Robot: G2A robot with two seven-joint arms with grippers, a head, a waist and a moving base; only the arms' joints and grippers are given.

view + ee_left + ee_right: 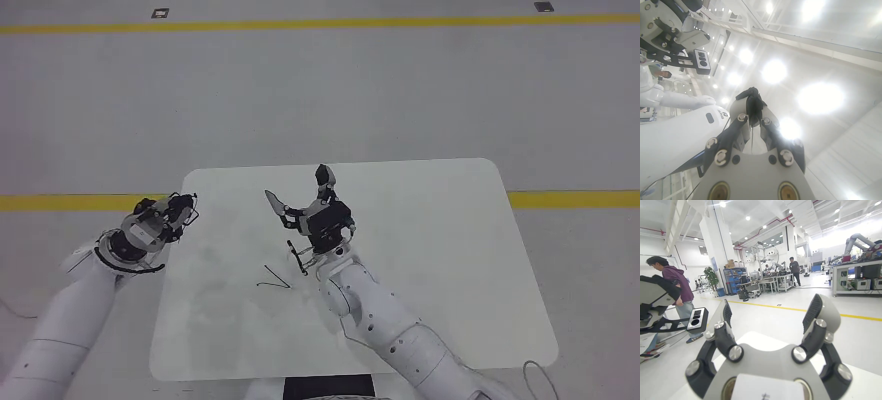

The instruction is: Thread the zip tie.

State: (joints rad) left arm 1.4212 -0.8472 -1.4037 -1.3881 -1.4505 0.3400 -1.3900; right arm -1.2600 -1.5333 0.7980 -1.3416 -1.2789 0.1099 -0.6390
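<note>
The white bench (pixel 440 250) is carrying little besides the zip tie (pixel 274 279), which is lying flat as a thin dark bent strip on the near left part of the top, just beside the right forearm. Yellow floor lines (pixel 320 22) are running across the floor beyond and beside the bench. Nothing is sitting between the zip tie and either arm.

The right gripper (pixel 297 185) (pixel 770 300) is hanging above the middle of the bench, pointing away from the robot, its fingers (pixel 811 311) spreading wide apart. It is staying clear of the zip tie, which is lying behind it.

The left gripper (pixel 178 210) (pixel 752 94) is sitting at the bench's left edge, turning up toward the ceiling, its fingers (pixel 745 102) pressing together. A thin dark strand (pixel 752 136) is running down from between them; I cannot tell what it is
</note>
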